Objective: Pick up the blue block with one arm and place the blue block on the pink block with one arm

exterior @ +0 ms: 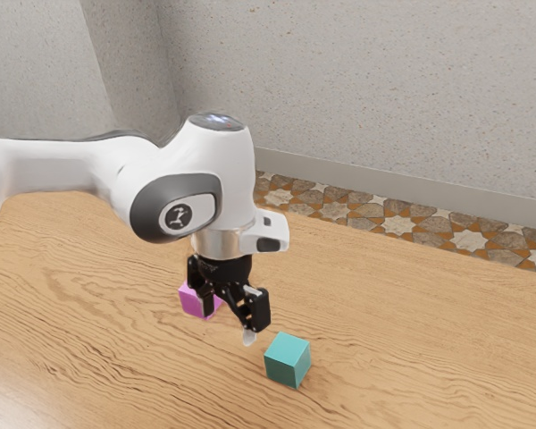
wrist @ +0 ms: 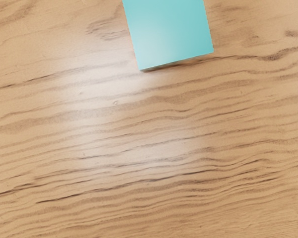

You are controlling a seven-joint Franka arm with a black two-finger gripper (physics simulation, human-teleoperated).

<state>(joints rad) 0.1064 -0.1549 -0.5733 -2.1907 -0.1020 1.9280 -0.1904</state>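
Approaching the blue block looks to be the step in hand: the jaws hang low over the counter at the exterior frame's lower middle, and I cannot tell whether they stand apart or together. The blue block rests just right of them and the pink block just left. The next move calls for centring over the blue block and descending around it.

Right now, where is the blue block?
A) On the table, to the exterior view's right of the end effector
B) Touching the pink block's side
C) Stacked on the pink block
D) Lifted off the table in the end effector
A: the blue block rests on the table, just to the exterior view's right of the end effector, which hangs between it and the pink block; the two blocks are apart.
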